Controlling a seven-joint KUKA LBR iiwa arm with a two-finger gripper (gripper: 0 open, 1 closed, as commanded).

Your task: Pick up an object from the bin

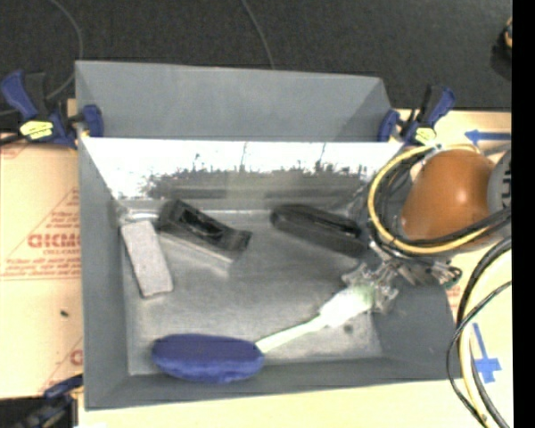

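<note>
Where the bin (102,275) floor reaches its 4 o'clock side, the gripper (373,291) sits low, at the white end of the brush (290,333) handle. Whether the claw is open, closed or gripping the handle cannot be told: its tip is a cluttered shape that meets the handle end.

The brush lies flat on the floor. Its blue oval head is at 7 o'clock, near the front wall. Its white handle runs up toward 4 o'clock.

The arm enters from 3 o'clock, over the right wall. Its orange cover (441,193) sits above the gripper at about 2 o'clock. Black and yellow cables (383,212) loop around the cover.

Other contents, well apart from the brush:
- A long black thing (316,228) at 1 o'clock, its right end near the cables.
- A black angular thing (201,226) at 11 o'clock.
- A grey block (145,257) at 9 o'clock, just beside the angular thing.
</note>
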